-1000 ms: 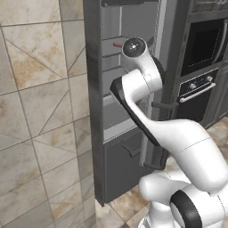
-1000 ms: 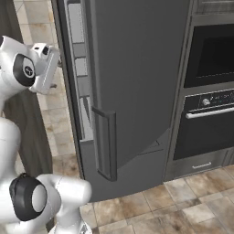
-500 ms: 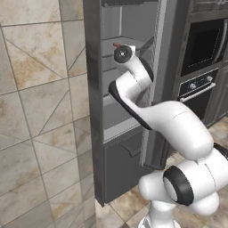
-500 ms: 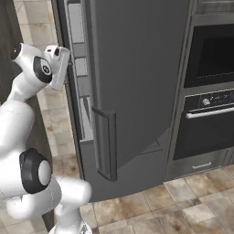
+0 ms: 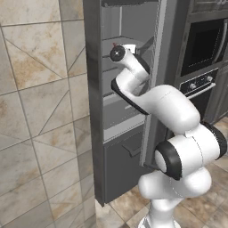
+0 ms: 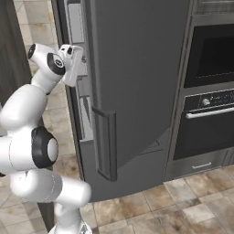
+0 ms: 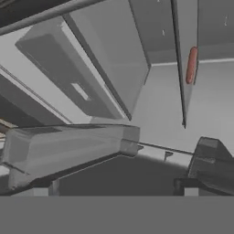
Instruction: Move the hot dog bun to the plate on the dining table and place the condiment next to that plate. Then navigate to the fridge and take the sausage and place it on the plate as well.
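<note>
One thin, straight reddish-brown sausage [image 7: 191,65] lies on a smooth pale grey shelf [image 7: 164,109] deep inside the dark slab-sided fridge [image 5: 95,111]. Flat grey shelf edges and a bin lie near the claw [image 7: 160,151], whose jaws are spread wide, empty. A black wall oven [image 6: 212,96] stands beside the fridge.

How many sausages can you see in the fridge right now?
1. The sausage lies on a pale fridge shelf, in the upper right of the hand view. Other shelves are hidden, so more may be out of sight.
</note>
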Robot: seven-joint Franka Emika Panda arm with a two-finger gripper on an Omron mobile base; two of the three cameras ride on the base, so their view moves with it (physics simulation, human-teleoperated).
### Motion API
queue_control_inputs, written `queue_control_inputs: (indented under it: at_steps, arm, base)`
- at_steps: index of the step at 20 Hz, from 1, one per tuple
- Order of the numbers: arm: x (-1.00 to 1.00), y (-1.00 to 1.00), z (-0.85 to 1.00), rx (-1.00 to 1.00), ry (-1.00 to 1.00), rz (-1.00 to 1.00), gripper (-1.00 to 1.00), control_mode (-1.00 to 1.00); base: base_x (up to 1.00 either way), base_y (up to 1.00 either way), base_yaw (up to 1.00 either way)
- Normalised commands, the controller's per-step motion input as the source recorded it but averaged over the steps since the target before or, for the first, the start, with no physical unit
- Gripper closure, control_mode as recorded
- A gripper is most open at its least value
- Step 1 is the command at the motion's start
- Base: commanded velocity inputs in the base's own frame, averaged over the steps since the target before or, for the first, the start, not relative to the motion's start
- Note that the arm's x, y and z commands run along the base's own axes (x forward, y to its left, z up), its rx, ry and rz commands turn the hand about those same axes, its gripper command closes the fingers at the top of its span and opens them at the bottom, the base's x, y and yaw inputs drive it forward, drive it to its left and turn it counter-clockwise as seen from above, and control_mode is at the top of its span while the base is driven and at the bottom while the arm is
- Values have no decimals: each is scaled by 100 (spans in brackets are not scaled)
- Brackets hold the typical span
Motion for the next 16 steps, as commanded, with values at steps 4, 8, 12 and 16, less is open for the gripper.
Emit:
queue_control_inputs:
  at_steps: [4,8,12,16]
  arm:
    - [25,-29,0,-1,-8,-25,-100,-100]
    - [1,-40,0,0,-15,-25,-100,-100]
    - [-4,-52,0,0,-19,-24,-100,-100]
    - [-24,-63,3,0,-24,-17,-100,-100]
  base:
    - [0,0,0]
    - [0,0,0]
    - [0,0,0]
    - [0,0,0]
